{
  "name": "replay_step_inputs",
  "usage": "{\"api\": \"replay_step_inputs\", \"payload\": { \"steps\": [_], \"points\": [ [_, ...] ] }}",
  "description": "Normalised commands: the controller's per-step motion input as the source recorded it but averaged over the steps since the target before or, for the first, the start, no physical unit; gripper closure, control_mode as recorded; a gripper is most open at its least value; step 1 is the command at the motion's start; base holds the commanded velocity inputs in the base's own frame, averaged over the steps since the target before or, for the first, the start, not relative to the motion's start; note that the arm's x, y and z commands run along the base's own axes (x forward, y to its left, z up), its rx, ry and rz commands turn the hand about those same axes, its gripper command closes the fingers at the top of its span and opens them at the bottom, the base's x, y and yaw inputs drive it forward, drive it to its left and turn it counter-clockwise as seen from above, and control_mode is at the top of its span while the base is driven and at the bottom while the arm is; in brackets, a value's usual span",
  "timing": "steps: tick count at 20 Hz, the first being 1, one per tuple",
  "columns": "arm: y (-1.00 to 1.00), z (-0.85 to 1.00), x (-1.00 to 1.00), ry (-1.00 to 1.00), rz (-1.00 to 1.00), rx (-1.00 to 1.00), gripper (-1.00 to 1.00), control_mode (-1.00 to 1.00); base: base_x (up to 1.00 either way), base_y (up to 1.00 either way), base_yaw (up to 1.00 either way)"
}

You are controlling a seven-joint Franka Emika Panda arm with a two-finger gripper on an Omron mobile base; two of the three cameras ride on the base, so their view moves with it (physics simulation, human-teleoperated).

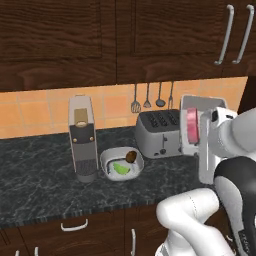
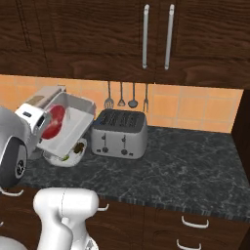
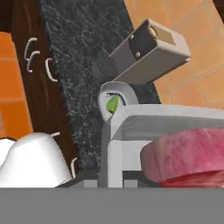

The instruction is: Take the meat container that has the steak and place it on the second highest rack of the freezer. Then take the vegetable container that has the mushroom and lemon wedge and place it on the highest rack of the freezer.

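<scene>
The gripper (image 2: 45, 123), mostly hidden, pinches the tilted meat container (image 2: 73, 128) holding the steak (image 2: 53, 122) left of the toaster (image 2: 119, 133); the vegetable container (image 1: 121, 164) holds lemon wedge (image 1: 121, 167) and mushroom (image 1: 131, 156).

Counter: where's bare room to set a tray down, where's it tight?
Open dark counter right of the toaster, up to the side wall. Another bare stretch left of the coffee machine. Tight between coffee machine, vegetable container and toaster, with the lifted meat container overhead.
</scene>
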Motion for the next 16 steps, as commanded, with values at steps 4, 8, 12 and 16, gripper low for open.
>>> {"api": "replay_step_inputs", "payload": {
  "steps": [4,8,12,16],
  "points": [
    [0.26,-0.12,-0.06,-0.03,0.19,-0.23,1.0,-1.0,0.0,0.0,0.0],
    [-0.06,0.0,0.0,0.01,0.16,-0.16,1.0,-1.0,0.0,0.0,0.0],
    [-0.37,0.0,-0.02,0.0,0.27,-0.06,1.0,-1.0,0.0,0.0,0.0],
    [-0.26,0.0,-0.44,-0.06,0.25,-0.12,1.0,-1.0,0.0,0.0,0.0]
  ]
}}
